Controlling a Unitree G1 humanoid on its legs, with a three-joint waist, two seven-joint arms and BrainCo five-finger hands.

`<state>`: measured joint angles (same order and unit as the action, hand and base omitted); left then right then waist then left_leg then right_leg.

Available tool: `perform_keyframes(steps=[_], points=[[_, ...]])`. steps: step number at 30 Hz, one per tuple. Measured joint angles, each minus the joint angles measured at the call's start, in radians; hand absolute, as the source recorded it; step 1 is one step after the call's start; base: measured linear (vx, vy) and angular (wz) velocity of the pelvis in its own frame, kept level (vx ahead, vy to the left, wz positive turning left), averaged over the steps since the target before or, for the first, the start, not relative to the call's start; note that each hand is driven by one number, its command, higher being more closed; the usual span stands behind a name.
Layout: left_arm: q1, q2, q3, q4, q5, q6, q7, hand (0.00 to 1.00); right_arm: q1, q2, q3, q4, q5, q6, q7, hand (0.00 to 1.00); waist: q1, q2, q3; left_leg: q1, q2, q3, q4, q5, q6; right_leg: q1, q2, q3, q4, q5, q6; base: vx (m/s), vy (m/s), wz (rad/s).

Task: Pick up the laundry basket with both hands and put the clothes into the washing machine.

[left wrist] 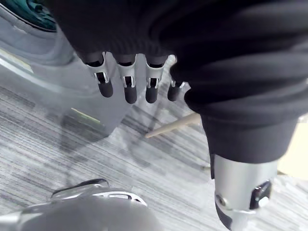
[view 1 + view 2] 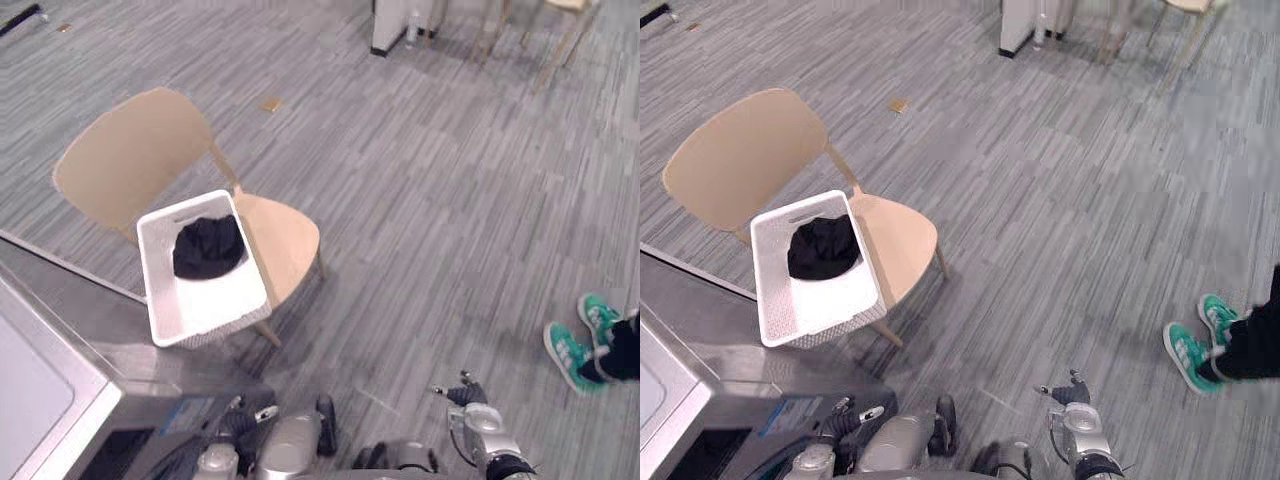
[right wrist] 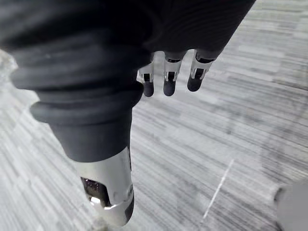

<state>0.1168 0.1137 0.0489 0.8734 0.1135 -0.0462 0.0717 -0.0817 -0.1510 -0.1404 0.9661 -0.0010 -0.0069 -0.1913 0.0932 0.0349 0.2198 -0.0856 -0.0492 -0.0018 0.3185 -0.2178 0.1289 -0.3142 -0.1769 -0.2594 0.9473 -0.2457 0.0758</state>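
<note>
A white laundry basket (image 2: 160, 300) rests on the seat of a light wooden chair (image 2: 135, 150), with a black garment (image 2: 208, 247) bunched in its far half. The grey washing machine (image 2: 60, 400) stands at the lower left, close beside the basket. My left hand (image 1: 130, 89) hangs low by the machine's front, fingers straight, holding nothing. My right hand (image 2: 468, 398) hangs low on the right above bare carpet; its fingers (image 3: 168, 82) are straight too and it is open. Both hands are well short of the basket.
A person's teal shoes (image 2: 578, 345) stand on the carpet at the right. Chair or table legs (image 2: 555, 45) and a white unit (image 2: 395, 30) stand at the far top. Open grey carpet lies between me and the chair.
</note>
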Motion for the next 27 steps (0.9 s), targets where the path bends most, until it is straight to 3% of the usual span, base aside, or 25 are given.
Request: perform_keyframes(steps=[3, 4, 6, 7, 8, 10, 12, 13, 15, 18, 21, 23, 25, 27], points=[[-0.01, -0.029, 0.002, 0.0, -0.002, 0.0, 0.003, 0.0, 0.004, 0.002, -0.002, -0.015, 0.001, -0.013, 0.001, 0.0, -0.002, 0.018, 0.006, 0.05, 0.016, -0.105, -0.006, -0.018, -0.029, -0.005, 0.031, 0.104, -0.266, -0.014, 0.006, 0.38, -0.202, 1.28], [-0.029, -0.032, 0.002, 0.002, -0.002, -0.001, 0.004, 0.0, 0.009, 0.006, -0.007, -0.035, 0.004, -0.017, 0.002, 0.0, -0.013, 0.019, 0.005, 0.06, 0.028, -0.196, -0.005, -0.047, -0.067, -0.004, 0.078, 0.285, -0.485, 0.019, 0.041, 0.35, -0.315, 1.48], [-0.039, -0.031, 0.002, 0.002, -0.001, -0.003, 0.004, 0.0, 0.012, 0.011, -0.016, -0.039, 0.005, -0.017, 0.002, 0.0, -0.022, 0.002, 0.003, 0.059, 0.025, -0.246, -0.001, -0.067, -0.098, 0.011, 0.086, 0.406, -0.628, 0.074, 0.066, 0.31, -0.362, 1.42], [-0.055, -0.024, 0.004, 0.013, 0.004, -0.003, 0.006, 0.0, 0.023, 0.021, -0.033, -0.042, 0.006, -0.016, 0.001, 0.0, -0.023, -0.018, 0.009, 0.058, 0.016, -0.29, 0.025, -0.093, -0.136, 0.033, 0.066, 0.441, -0.69, 0.196, 0.097, 0.32, -0.461, 1.46], [-0.06, -0.059, 0.012, 0.025, 0.007, -0.004, 0.014, 0.0, 0.034, 0.023, -0.058, -0.046, 0.007, -0.013, 0.0, 0.0, -0.022, 0.01, 0.008, 0.042, 0.054, -0.306, 0.044, -0.097, -0.157, 0.048, 0.086, 0.37, -0.657, 0.171, 0.056, 0.31, -0.448, 1.37], [-0.054, -0.089, 0.026, 0.023, 0.008, -0.007, 0.018, 0.0, 0.046, 0.032, -0.082, -0.063, 0.011, -0.012, -0.001, 0.0, -0.027, 0.028, -0.003, 0.04, 0.091, -0.286, 0.05, -0.079, -0.187, 0.057, 0.087, 0.287, -0.597, 0.122, 0.021, 0.27, -0.382, 1.28], [-0.066, -0.114, 0.032, 0.018, 0.005, -0.008, 0.019, 0.0, 0.074, 0.047, -0.094, -0.111, 0.041, -0.014, -0.003, 0.0, -0.028, 0.031, -0.004, -0.014, 0.168, -0.152, 0.12, -0.054, -0.229, 0.116, 0.084, 0.142, -0.593, 0.088, -0.019, 0.24, -0.376, 1.62], [-0.07, -0.117, 0.032, 0.018, 0.003, -0.008, 0.018, 0.0, 0.077, 0.05, -0.094, -0.122, 0.051, -0.014, -0.005, 0.0, -0.028, 0.03, -0.004, -0.033, 0.191, -0.09, 0.144, -0.053, -0.23, 0.137, 0.084, 0.107, -0.607, 0.083, -0.027, 0.16, -0.279, 1.5], [-0.076, -0.117, 0.02, 0.017, 0.002, -0.008, 0.019, 0.0, 0.079, 0.048, -0.1, -0.13, 0.086, -0.025, -0.008, 0.0, -0.028, 0.027, -0.005, -0.067, 0.251, 0.152, 0.157, -0.053, -0.224, 0.227, 0.069, -0.031, -0.679, 0.08, -0.033, 0.11, -0.178, 1.68], [-0.079, -0.1, -0.011, 0.018, -0.004, -0.008, 0.02, 0.0, 0.063, 0.033, -0.122, -0.124, 0.111, -0.029, -0.011, 0.0, -0.023, 0.037, -0.026, -0.074, 0.248, 0.323, 0.033, 0.007, -0.193, 0.258, 0.046, -0.154, -0.72, 0.082, -0.022, 0.07, -0.02, 1.39], [-0.063, -0.055, -0.019, 0.024, -0.012, -0.006, 0.021, 0.0, 0.031, 0.064, -0.129, -0.108, 0.111, -0.028, -0.009, 0.0, -0.021, -0.005, -0.034, -0.058, 0.178, 0.304, -0.081, 0.081, -0.173, 0.274, 0.018, -0.181, -0.786, 0.114, 0.001, 0.07, 0.082, 0.64], [-0.058, -0.037, -0.019, 0.029, -0.014, -0.007, 0.02, 0.0, 0.034, 0.066, -0.135, -0.107, 0.11, -0.025, -0.009, 0.0, -0.021, -0.011, -0.036, -0.03, 0.158, 0.298, -0.104, 0.087, -0.169, 0.305, 0.009, -0.18, -0.798, 0.119, 0.007, 0.08, 0.084, 0.27], [-0.056, -0.026, -0.016, 0.039, -0.014, -0.007, 0.02, 0.0, 0.024, 0.058, -0.135, -0.109, 0.105, -0.026, -0.01, 0.0, -0.022, -0.013, -0.036, -0.005, 0.152, 0.299, -0.11, 0.087, -0.168, 0.307, -0.004, -0.176, -0.755, 0.118, 0.007, 0.02, 0.09, 0.01], [-0.055, -0.018, -0.009, 0.053, -0.014, -0.008, 0.019, 0.0, 0.009, 0.04, -0.121, -0.151, 0.071, -0.024, -0.011, 0.0, -0.027, -0.013, -0.036, 0.0, 0.148, 0.284, -0.133, 0.074, -0.151, 0.224, -0.052, -0.159, -0.557, 0.108, 0.021, -0.07, 0.088, 0.04]])
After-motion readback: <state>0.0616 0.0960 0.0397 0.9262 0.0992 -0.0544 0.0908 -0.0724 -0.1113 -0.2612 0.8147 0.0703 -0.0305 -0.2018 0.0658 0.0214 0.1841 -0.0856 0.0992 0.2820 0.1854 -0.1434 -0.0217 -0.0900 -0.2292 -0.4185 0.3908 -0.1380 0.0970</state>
